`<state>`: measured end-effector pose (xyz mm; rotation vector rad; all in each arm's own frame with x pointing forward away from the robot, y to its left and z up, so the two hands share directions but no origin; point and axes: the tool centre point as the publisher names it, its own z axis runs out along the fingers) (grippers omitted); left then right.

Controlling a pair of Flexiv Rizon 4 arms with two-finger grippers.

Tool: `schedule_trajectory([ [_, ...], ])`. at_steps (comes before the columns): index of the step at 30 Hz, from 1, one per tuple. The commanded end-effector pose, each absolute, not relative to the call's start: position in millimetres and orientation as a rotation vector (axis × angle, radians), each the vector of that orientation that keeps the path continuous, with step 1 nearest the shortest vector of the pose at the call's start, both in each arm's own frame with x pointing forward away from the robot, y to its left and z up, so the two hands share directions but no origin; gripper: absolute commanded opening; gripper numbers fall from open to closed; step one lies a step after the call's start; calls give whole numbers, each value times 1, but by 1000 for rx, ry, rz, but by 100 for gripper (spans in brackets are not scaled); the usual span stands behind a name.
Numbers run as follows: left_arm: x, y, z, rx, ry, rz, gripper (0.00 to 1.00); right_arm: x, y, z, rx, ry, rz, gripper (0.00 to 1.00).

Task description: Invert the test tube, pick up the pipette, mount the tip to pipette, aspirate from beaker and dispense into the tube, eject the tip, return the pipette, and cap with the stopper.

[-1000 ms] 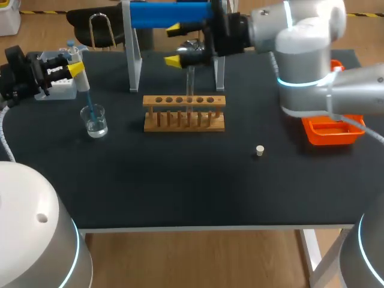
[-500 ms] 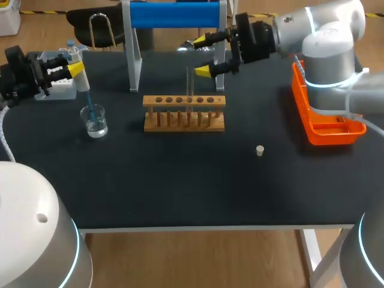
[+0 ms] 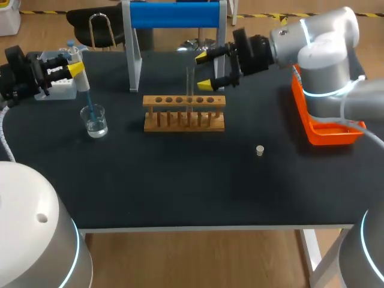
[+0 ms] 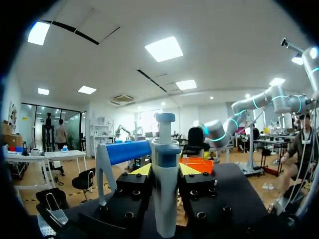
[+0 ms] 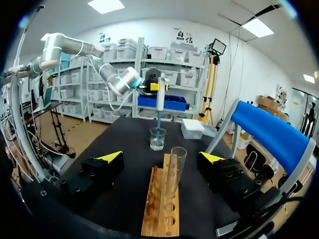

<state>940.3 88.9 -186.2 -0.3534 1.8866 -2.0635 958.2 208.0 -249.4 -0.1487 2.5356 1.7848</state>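
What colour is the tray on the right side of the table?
The tray is orange, clearest in the head view.

Beaker (image 3: pixel 95 122) left of rack (image 3: pixel 180 123), test tube (image 3: pixel 190 81) upright in it — stopper (image 3: pixel 260 150) right, nearer the front.

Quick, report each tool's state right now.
Left tool: closed on the pipette.
Right tool: open, holding nothing.
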Motion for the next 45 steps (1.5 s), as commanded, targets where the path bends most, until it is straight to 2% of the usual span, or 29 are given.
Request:
schedule_trajectory([
  [1,941,90,-186,-351,1888,-2067,0,964,215,-262,-139,2555,1763,100],
  [22,941,90,-186,-351,1888,-2067,0,968,245,-305,-110,2637,1584,100],
  [45,941,90,-186,-351,1888,-2067,0,968,253,-307,-63,2647,1500,100],
])
